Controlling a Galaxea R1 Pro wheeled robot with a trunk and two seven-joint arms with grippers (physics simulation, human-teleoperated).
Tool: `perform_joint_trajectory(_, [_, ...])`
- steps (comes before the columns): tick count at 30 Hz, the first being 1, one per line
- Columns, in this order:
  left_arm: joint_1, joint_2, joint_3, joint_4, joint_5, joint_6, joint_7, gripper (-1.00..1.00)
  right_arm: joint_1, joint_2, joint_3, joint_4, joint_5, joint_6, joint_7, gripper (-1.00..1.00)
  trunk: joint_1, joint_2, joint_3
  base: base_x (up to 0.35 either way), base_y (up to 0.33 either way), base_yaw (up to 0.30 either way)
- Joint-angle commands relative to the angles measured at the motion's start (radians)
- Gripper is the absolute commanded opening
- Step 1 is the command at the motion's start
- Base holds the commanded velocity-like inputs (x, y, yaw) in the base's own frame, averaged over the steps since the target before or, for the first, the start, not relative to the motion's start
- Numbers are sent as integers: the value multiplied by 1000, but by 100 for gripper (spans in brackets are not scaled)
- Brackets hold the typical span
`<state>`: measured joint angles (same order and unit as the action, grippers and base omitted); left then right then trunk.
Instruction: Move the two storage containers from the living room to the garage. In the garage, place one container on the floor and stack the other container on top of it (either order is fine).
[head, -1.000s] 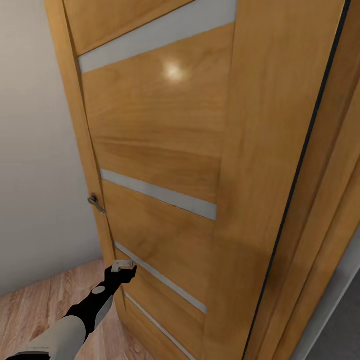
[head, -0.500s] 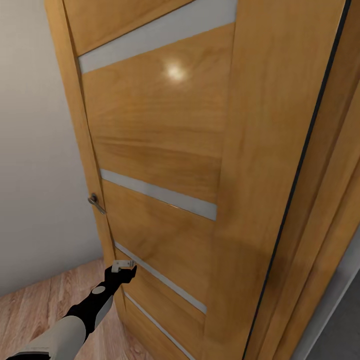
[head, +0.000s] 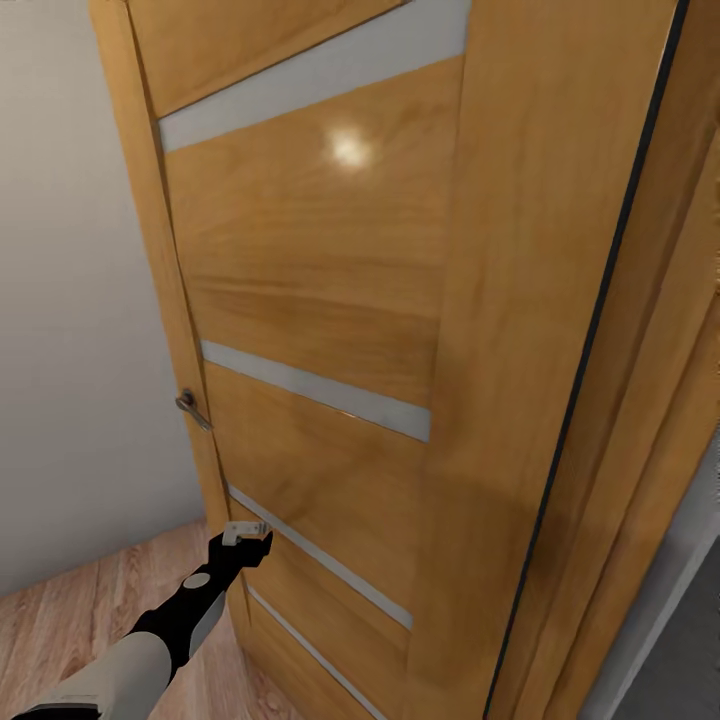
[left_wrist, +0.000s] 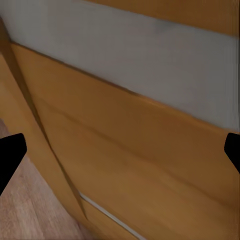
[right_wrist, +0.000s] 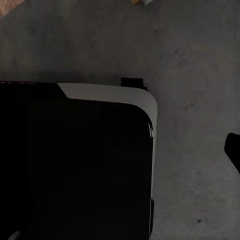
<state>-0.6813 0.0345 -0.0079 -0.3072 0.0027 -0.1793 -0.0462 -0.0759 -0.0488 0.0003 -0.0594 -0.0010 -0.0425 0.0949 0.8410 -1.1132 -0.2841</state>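
One arm is doing the work: your left gripper (head: 247, 535) sits low and left of centre in the head view, jaws wide with nothing between them, tips at the door (head: 330, 330) near its edge, well under the handle (head: 192, 407), probably to push it open. Right jaws: I cannot tell. Grey floor (right_wrist: 200, 75) lies beneath; no container is in sight.

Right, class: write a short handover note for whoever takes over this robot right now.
Left gripper: open, empty, held up against the lower part of the wooden door, below its handle.
Right gripper: one fingertip shows over grey concrete floor; state unclear.
Containers: not visible here, so nothing confirmed done.
Left to do: get past the door, then carry and stack both containers in the garage.
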Motion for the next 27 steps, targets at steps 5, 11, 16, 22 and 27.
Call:
perform_joint_trajectory(5, [-1, 1, -3, -4, 2, -4, -8, 100, -1, 0, 0, 1, 0, -4, 3, 100, 0, -1, 2, 0, 0, -29])
perform_joint_trajectory(11, [-1, 5, -3, -4, 2, -6, -8, 100, -1, 0, 0, 1, 0, -4, 3, 100, 0, -1, 3, 0, 0, -7])
perform_joint_trajectory(16, [-1, 6, -3, -4, 2, -6, -8, 100, -1, 0, 0, 1, 0, -4, 3, 100, 0, -1, 3, 0, 0, -1])
perform_joint_trajectory(22, [-1, 7, -3, -4, 2, -6, -8, 100, -1, 0, 0, 1, 0, -4, 3, 100, 0, -1, 3, 0, 0, 0])
perform_joint_trajectory(27, [-1, 7, -3, -4, 2, -6, -8, 100, -1, 0, 0, 1, 1, -4, 3, 100, 0, -1, 3, 0, 0, 0])
